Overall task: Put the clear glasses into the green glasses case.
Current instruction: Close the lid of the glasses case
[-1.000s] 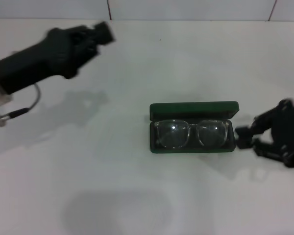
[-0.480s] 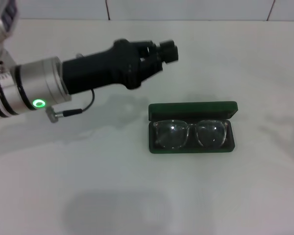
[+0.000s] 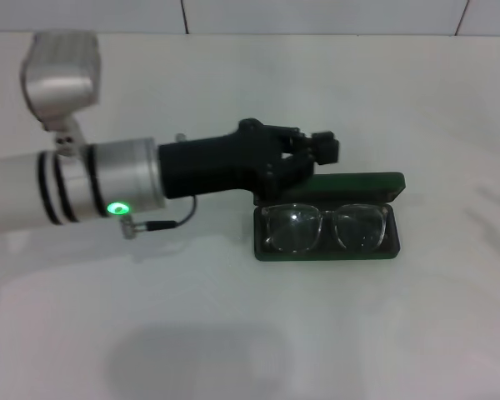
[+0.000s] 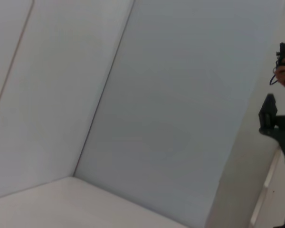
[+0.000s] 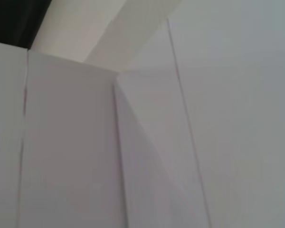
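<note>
Here, on a white table (image 3: pixel 233 333), the case (image 3: pixel 327 218) lies open with its lid (image 3: pixel 350 187) raised at the far side. The glasses (image 3: pixel 325 227) sit inside it, lenses facing up, the frame spanning nearly the whole tray.

The left arm (image 3: pixel 92 187) reaches in from the robot's left, its silver forearm showing a lit green ring and a thin cable hanging beneath. The black left gripper (image 3: pixel 317 157) is poised at the left end of the case's lid, just above its top edge; whether it touches the lid cannot be told. Its fingers appear drawn close together with nothing visibly held between them, though how far they are parted cannot be told from the head view.

The right gripper is out of sight in the head view. The left wrist view shows only pale wall panels, with dark equipment (image 4: pixel 280 123) at one edge. The right wrist view likewise shows only white panels and a dark corner.

A tiled wall (image 3: pixel 317 15) runs along the table's far edge.
</note>
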